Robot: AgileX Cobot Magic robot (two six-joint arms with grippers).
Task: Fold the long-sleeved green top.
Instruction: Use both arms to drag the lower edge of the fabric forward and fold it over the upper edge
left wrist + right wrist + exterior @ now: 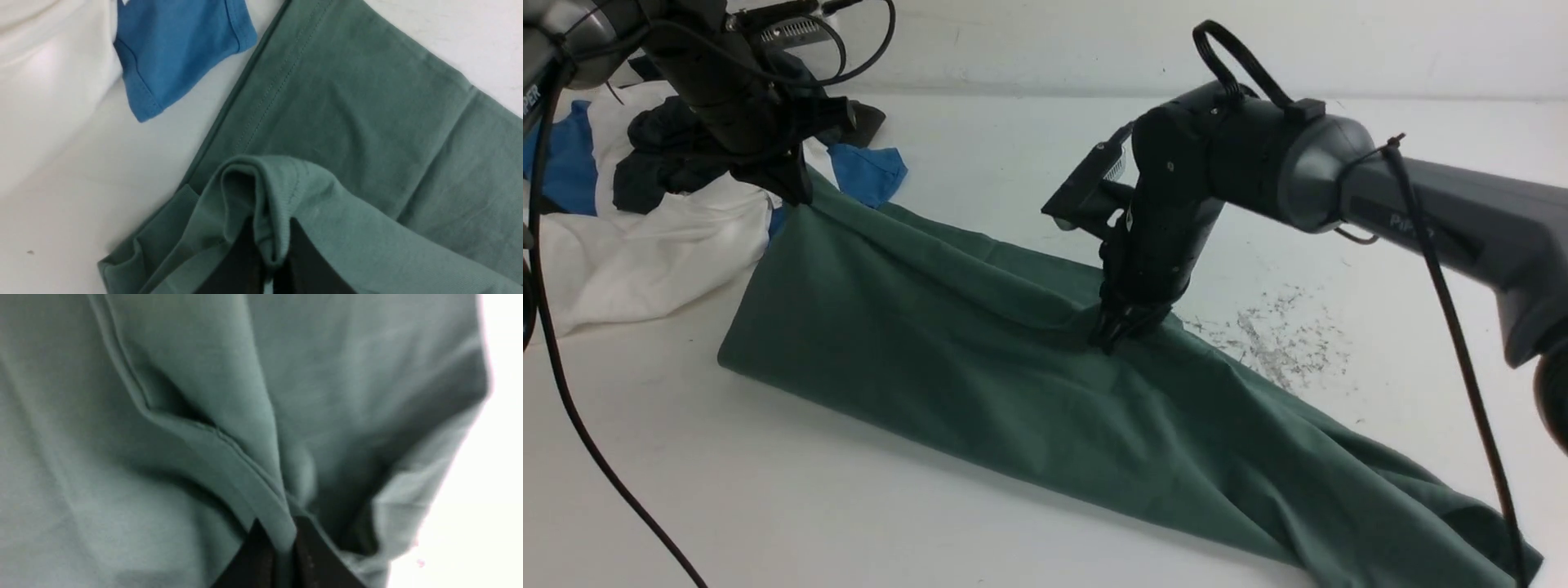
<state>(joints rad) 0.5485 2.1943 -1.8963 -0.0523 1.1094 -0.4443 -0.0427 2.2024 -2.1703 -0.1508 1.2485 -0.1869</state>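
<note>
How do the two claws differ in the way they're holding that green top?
The left gripper pinches an edge at the far end of the green long-sleeved top, beside the white shirt; the right gripper pinches a fold midway along. The left gripper holds its fabric lifted; the right gripper sits low near the table. Both are shut on green cloth.
</note>
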